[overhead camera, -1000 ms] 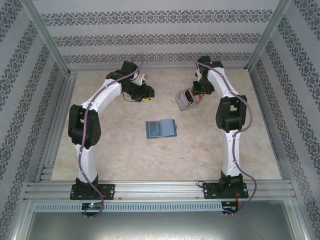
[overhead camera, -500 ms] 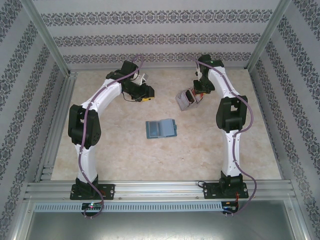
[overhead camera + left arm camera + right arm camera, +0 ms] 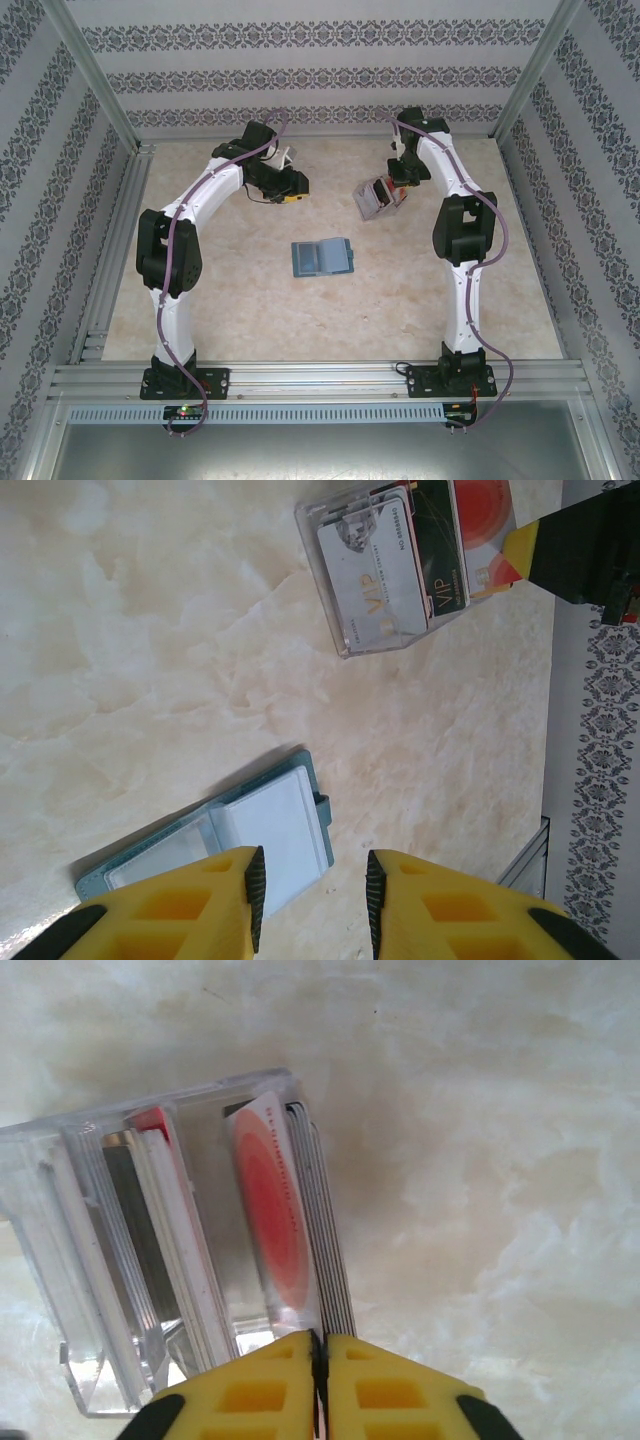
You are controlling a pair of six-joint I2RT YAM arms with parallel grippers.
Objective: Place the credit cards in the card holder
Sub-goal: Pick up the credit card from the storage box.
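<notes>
The card holder (image 3: 322, 257), a flat teal wallet, lies open at mid-table with its two pale pockets up, and it shows again in the left wrist view (image 3: 250, 830). The credit cards stand on edge in a clear upright stand (image 3: 375, 200); a red-orange card (image 3: 270, 1200) sits beside a striped stack of card edges (image 3: 322, 1220). My right gripper (image 3: 320, 1345) is shut on the top edge of a card at the stand's right end. My left gripper (image 3: 310, 880) hangs open behind the wallet's left half, nothing between its fingers.
The clear stand (image 3: 400, 560) also holds a white VIP card and a dark card. The right gripper's yellow finger (image 3: 520, 555) reaches in at its far side. Metal frame rails and patterned walls close in the marble table (image 3: 250, 320).
My right gripper's jaws have closed onto the card in the stand. The stand has shifted slightly. The left arm and the wallet have stayed still.
</notes>
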